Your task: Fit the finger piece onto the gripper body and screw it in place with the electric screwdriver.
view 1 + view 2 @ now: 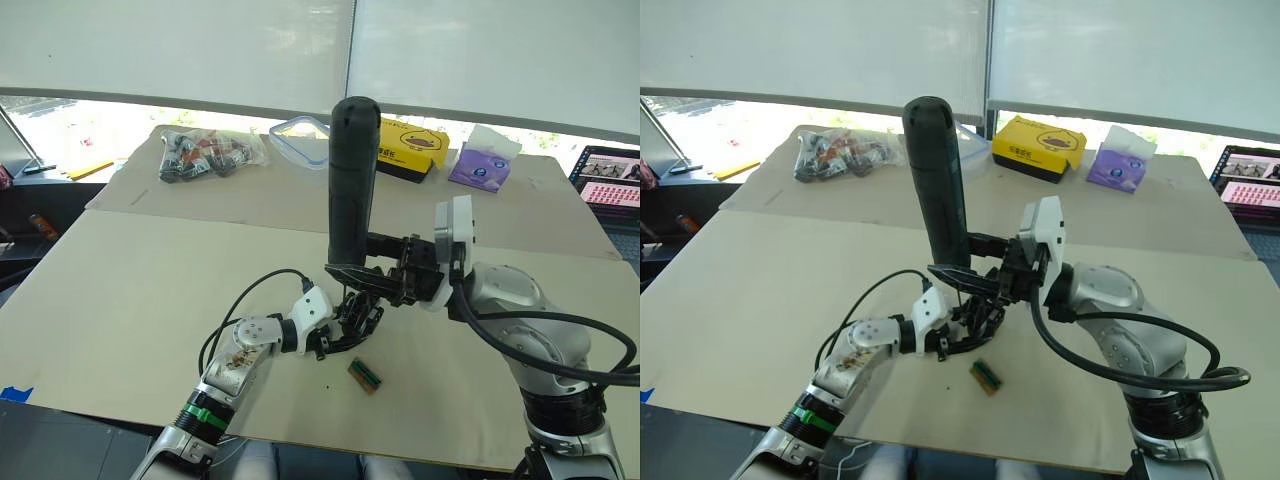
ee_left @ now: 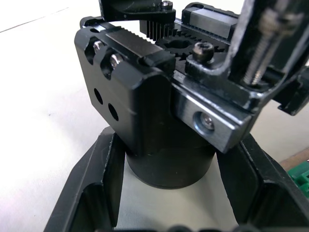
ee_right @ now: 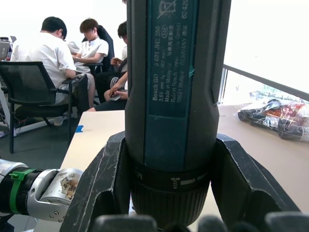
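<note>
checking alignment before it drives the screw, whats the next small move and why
Probably ease the electric screwdriver straight down: the right gripper holds it upright over the gripper body, which the left gripper clamps at its round base on the table.

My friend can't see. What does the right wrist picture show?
The robot's right hand grips a thick dark electric screwdriver standing upright between its two black fingers. Behind it, people sit on chairs near a long tan table.
</note>
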Robot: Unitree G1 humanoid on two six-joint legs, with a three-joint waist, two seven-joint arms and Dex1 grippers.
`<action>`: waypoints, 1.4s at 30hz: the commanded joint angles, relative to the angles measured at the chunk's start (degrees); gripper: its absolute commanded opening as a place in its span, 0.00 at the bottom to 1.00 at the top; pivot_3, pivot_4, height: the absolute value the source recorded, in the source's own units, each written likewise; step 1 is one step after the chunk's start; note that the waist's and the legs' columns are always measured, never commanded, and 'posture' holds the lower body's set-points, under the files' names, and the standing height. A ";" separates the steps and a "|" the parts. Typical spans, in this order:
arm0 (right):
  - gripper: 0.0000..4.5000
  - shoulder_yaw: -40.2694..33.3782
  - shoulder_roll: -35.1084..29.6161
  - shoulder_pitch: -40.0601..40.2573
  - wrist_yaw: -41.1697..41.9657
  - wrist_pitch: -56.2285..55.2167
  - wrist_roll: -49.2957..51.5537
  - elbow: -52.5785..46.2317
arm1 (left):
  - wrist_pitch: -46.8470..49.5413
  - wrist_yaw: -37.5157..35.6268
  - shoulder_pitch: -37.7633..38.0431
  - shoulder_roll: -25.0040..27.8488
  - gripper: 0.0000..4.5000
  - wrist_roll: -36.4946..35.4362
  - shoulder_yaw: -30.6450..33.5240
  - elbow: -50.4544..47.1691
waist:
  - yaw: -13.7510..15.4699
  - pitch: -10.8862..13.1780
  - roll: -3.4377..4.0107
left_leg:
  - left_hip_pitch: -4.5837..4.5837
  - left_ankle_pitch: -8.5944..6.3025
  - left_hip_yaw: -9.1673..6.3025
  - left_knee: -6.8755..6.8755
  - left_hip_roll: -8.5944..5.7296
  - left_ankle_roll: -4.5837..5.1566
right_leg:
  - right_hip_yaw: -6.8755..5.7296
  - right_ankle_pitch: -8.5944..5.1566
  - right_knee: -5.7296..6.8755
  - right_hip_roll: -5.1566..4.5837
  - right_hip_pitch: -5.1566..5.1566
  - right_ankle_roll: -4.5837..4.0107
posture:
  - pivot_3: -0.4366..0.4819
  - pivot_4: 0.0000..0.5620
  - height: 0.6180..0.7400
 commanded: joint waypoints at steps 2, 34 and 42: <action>0.42 -1.42 -0.58 -3.10 0.26 0.14 1.81 -2.87 | 2.44 -1.37 1.71 0.45 0.50 1.10 -2.91 1.81 | 0.00 0.00 0.00 | 0.00 0.00 0.00 0.00 0.00 0.00 | 0.00 0.00 0.00 0.00 0.00 0.00 | 0.48 0.27 1.00; 0.42 -0.67 -1.43 -1.93 1.05 0.89 0.65 -3.18 | 2.64 -1.40 1.76 0.34 0.50 1.13 -3.16 1.61 | 0.04 0.00 0.00 | 0.00 0.00 0.00 -0.01 0.00 0.00 | -0.01 -0.01 -0.02 0.00 0.00 -0.01 | 0.48 0.27 1.00; 0.42 -0.32 -1.10 -1.37 1.12 0.41 -0.07 -2.73 | 3.15 -1.26 1.79 0.35 0.50 1.06 -3.14 0.97 | 0.03 0.00 0.00 | -0.01 0.00 0.00 -0.02 0.00 0.00 | -0.01 -0.01 -0.02 -0.01 0.00 -0.01 | 0.48 0.27 1.00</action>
